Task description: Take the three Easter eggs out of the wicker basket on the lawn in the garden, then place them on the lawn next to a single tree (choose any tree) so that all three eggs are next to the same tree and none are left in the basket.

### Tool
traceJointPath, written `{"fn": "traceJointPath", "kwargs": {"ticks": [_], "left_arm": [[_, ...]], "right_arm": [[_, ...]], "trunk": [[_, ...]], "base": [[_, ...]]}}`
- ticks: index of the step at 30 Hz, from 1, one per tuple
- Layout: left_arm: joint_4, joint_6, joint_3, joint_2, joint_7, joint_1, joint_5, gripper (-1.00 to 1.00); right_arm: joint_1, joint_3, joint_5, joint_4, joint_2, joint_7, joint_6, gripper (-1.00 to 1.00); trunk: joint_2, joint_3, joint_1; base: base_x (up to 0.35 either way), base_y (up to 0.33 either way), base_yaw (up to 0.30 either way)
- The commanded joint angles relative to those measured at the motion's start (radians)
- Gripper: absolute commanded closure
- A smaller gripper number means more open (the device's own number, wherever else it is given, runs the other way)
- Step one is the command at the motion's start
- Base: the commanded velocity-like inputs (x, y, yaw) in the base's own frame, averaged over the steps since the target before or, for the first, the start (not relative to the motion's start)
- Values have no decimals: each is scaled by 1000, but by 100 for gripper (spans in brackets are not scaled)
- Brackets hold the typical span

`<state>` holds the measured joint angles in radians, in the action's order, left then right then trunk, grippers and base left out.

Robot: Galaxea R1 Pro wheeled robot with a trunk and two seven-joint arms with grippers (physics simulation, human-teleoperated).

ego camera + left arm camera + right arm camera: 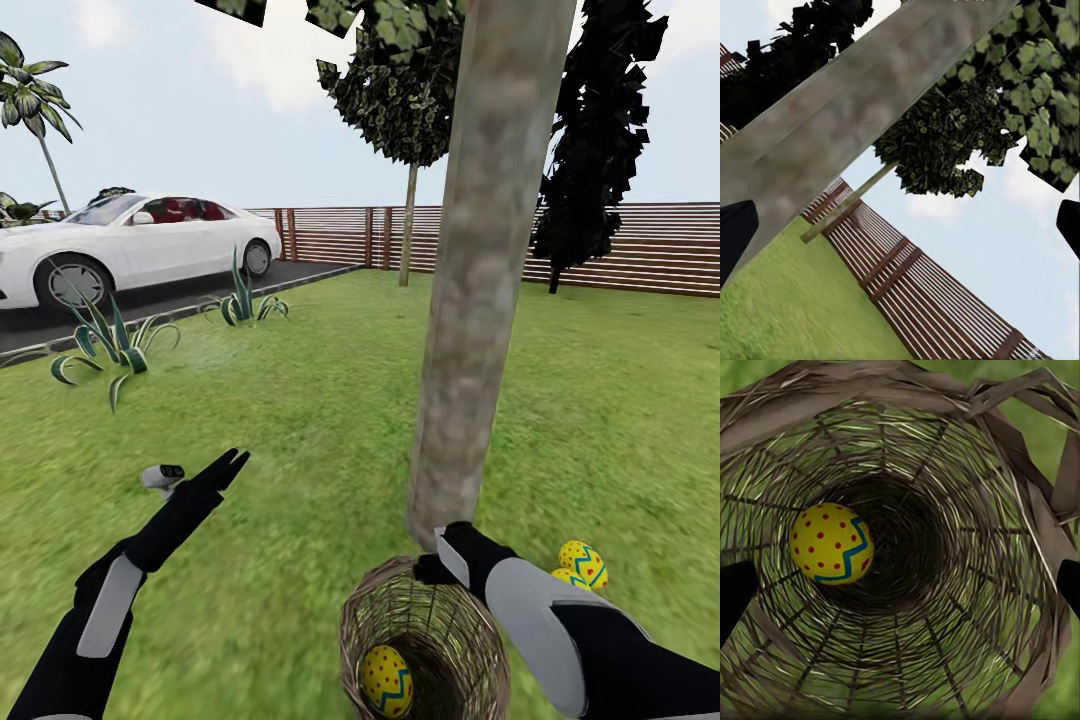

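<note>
Eggs: two are already out on the lawn (300, 440), lying close together just right of the tree (480, 300) trunk's base (583, 563), and the last egg (386, 680) sits deep in the basket (370, 610), low against its near-left wall. The right gripper (900, 585) hangs over the basket mouth with its fingers (735, 596) wide apart, looking straight down the weave. To do this bit well I'd shift toward the egg's side first, since it's off-centre, then go straight down so the fingers don't snag the twigs, and close on the egg's middle. The left gripper (225, 468) is parked out over the grass on the left, fingers apart, holding nothing.
</note>
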<state>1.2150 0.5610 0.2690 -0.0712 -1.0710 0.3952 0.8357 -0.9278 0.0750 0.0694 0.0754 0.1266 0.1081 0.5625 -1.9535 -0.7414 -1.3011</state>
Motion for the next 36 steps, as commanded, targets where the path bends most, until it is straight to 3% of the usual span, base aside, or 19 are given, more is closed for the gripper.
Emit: {"fn": "traceJointPath", "kwargs": {"ticks": [1,6,8,13,34,36], "left_arm": [[0,9,1,-1,-14,1,5,-100],[-5,13,5,-10,-164,1,5,-100],[-8,12,7,-11,-181,1,4,-100],[-24,8,21,-11,-188,1,2,-100],[-60,7,27,-9,-187,1,-1,-100],[-66,2,15,2,-181,-7,-5,-100]], "right_arm": [[0,8,7,1,1,3,5,-100],[0,8,7,-2,1,-2,9,-100],[0,8,7,-3,1,-3,10,-100],[0,8,7,-3,1,-4,10,-100],[22,8,9,-2,2,-17,4,-100],[11,-4,21,5,1,-19,-6,-100]], "trunk": [[0,-1,0],[0,-1,0],[0,-1,0],[0,-1,0],[-147,-67,-80],[-147,-67,-80]], "base": [[0,0,0],[0,0,0],[0,0,0],[0,0,0],[0,0,0],[0,0,0]]}}
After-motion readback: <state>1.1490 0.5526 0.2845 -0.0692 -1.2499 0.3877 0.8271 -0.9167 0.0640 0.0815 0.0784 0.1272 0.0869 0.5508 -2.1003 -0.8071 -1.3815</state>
